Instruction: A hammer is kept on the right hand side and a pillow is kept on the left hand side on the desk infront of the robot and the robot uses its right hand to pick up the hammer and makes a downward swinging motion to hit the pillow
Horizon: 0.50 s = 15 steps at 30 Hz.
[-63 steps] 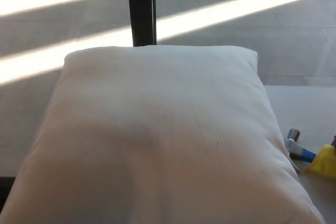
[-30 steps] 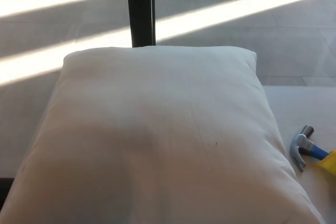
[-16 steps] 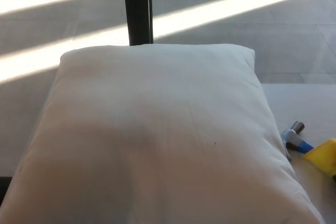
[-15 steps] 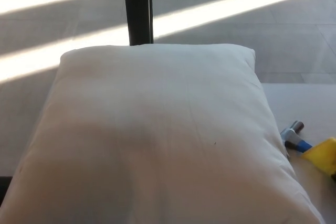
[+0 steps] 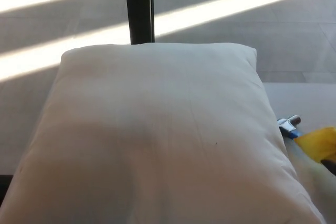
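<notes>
A large white pillow [image 5: 157,135] fills most of the head view, on the left and middle of the desk. At its right edge the hammer [image 5: 310,139] pokes in from the picture's right. The hammer's metal head [image 5: 289,123] is close to the pillow's side, with a blue neck and a yellow handle behind it. Only a dark sliver of my right hand [image 5: 331,164] shows at the frame edge, against the yellow handle, and the hammer is carried by it. My left hand is out of sight.
The pale desk top [image 5: 302,98] shows to the right of the pillow. A black post [image 5: 139,6] stands behind the pillow. Beyond lies grey floor with bright sun stripes [image 5: 220,9].
The hammer has swung about at the right edge: lower and further right a second ago, now higher with its head nearer the pillow's side. The view shifted slightly.
</notes>
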### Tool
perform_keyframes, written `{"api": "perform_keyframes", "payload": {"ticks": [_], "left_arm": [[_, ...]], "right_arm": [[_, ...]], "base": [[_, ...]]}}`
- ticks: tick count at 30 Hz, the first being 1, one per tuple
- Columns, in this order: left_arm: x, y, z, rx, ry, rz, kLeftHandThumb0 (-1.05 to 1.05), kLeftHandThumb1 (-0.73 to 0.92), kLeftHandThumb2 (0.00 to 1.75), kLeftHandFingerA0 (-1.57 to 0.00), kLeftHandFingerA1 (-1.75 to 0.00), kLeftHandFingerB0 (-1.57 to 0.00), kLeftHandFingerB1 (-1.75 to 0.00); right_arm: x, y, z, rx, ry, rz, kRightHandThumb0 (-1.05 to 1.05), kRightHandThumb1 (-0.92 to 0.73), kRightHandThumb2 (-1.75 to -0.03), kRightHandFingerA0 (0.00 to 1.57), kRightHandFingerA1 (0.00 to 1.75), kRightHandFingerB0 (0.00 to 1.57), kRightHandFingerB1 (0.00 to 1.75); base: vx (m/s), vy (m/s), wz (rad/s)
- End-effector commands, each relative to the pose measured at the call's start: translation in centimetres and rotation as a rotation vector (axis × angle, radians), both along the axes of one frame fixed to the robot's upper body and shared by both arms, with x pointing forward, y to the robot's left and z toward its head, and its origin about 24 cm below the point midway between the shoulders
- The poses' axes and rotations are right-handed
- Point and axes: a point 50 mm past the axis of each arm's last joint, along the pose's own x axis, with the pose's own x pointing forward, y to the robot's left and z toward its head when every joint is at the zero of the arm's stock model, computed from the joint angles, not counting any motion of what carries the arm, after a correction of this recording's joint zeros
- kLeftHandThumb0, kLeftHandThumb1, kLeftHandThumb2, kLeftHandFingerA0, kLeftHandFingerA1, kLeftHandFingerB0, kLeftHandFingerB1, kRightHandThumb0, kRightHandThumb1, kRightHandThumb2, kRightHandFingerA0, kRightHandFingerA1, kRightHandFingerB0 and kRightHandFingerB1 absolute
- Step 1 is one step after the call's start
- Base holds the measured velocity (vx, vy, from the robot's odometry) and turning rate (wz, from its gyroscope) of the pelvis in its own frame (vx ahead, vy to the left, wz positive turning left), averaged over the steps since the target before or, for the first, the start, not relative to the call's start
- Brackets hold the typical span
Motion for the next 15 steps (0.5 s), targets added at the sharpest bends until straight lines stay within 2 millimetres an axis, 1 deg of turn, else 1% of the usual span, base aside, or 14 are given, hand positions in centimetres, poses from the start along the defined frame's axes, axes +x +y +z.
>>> {"api": "perform_keyframes", "payload": {"ticks": [1, 2, 3, 4, 5, 6, 7, 8, 9, 10, 12, 13, 14, 15], "left_arm": [[-0.3, 0.7, 0.7, 0.028, -0.019, -0.006, -0.62, 0.73, 0.62, -0.67, -0.57, -0.52, -0.45], [-0.4, 0.7, 0.7, 0.028, -0.019, -0.006, -0.62, 0.73, 0.62, -0.67, -0.57, -0.52, -0.45], [-0.3, 0.7, 0.7, 0.032, -0.018, -0.003, -0.63, 0.73, 0.62, -0.66, -0.58, -0.51, -0.45], [-0.3, 0.7, 0.7, 0.033, -0.018, -0.001, -0.63, 0.72, 0.62, -0.67, -0.58, -0.51, -0.45], [-0.3, 0.7, 0.7, 0.035, -0.018, -0.001, -0.64, 0.72, 0.62, -0.68, -0.59, -0.52, -0.46], [-0.4, 0.7, 0.7, 0.036, -0.017, -0.002, -0.64, 0.72, 0.62, -0.68, -0.59, -0.52, -0.46], [-0.4, 0.7, 0.7, 0.04, -0.015, -0.002, -0.64, 0.71, 0.61, -0.69, -0.58, -0.53, -0.47], [-0.4, 0.6, 0.7, 0.038, -0.015, -0.006, -0.64, 0.72, 0.61, -0.69, -0.58, -0.53, -0.46], [-0.6, 0.6, 0.6, 0.034, -0.019, 0.001, -0.63, 0.71, 0.61, -0.68, -0.59, -0.53, -0.47], [-0.6, 0.5, 0.5, 0.032, -0.012, -0.002, -0.62, 0.73, 0.62, -0.66, -0.56, -0.5, -0.45], [-0.7, 0.5, 0.5, 0.032, -0.008, 0.001, -0.63, 0.72, 0.62, -0.68, -0.57, -0.51, -0.45], [-0.8, 0.5, 0.5, 0.035, -0.005, -0.005, -0.64, 0.72, 0.61, -0.68, -0.57, -0.51, -0.45], [-1.0, 0.5, 0.5, 0.037, -0.002, -0.013, -0.65, 0.72, 0.61, -0.69, -0.57, -0.52, -0.46], [-1.0, 0.4, 0.5, 0.038, 0.002, -0.016, -0.64, 0.72, 0.61, -0.68, -0.58, -0.53, -0.47]], "right_arm": [[1.1, -0.1, 2.8, 0.245, -0.045, -0.026, -0.13, -0.6, -1.13, 0.96, 1.75, 0.73, 1.7], [1.2, -0.1, 2.9, 0.246, -0.044, -0.025, -0.13, -0.6, -1.13, 0.96, 1.75, 0.73, 1.7], [1.1, -0.3, 3.1, 0.261, -0.057, -0.033, -0.14, -0.6, -1.08, 0.96, 1.75, 0.7, 1.7], [1.1, -0.4, 3.4, 0.254, -0.068, -0.025, -0.18, -0.61, -1.08, 0.97, 1.75, 0.66, 1.68], [1.1, -0.5, 3.6, 0.268, -0.076, -0.03, -0.2, -0.57, -1.17, 0.94, 1.75, 0.74, 1.63], [1.1, -0.5, 3.7, 0.28, -0.079, -0.037, -0.2, -0.57, -1.17, 0.94, 1.75, 0.74, 1.63], [1.1, -0.7, 4.0, 0.296, -0.084, -0.051, -0.21, -0.56, -1.21, 0.94, 1.75, 0.75, 1.65], [1.1, -0.7, 4.2, 0.303, -0.1, -0.057, -0.21, -0.58, -1.21, 0.96, 1.75, 0.78, 1.62], [1.1, -0.8, 4.3, 0.337, -0.118, -0.073, -0.2, -0.56, -1.21, 0.95, 1.75, 0.78, 1.61], [1.1, -0.9, 4.4, 0.334, -0.125, -0.079, -0.22, -0.56, -1.21, 0.96, 1.75, 0.78, 1.62], [1.0, -1.0, 4.6, 0.381, -0.142, -0.103, -0.21, -0.56, -1.2, 0.95, 1.75, 0.75, 1.61], [1.0, -1.2, 4.6, 0.431, -0.154, -0.119, -0.19, -0.57, -1.18, 0.98, 1.75, 0.68, 1.71], [1.1, -1.3, 4.7, 0.506, -0.17, -0.131, -0.2, -0.61, -1.16, 0.99, 1.75, 0.63, 1.75], [1.1, -1.4, 5.0, 0.543, -0.185, -0.139, -0.2, -0.59, -1.2, 0.99, 1.75, 0.7, 1.75]], "base": [[0.0, 0.0, 0.0], [0.0, 0.0, 0.0], [0.0, 0.0, 0.0], [0.0, 0.0, 0.0], [0.0, 0.0, 0.0], [0.0, 0.0, 0.0], [0.0, 0.0, 0.0], [0.0, 0.0, 0.0], [0.0, 0.0, 0.0], [0.0, 0.0, 0.0], [0.0, 0.0, 0.0], [0.0, 0.0, 0.0], [0.0, 0.0, 0.0], [0.0, 0.0, 0.0]]}}
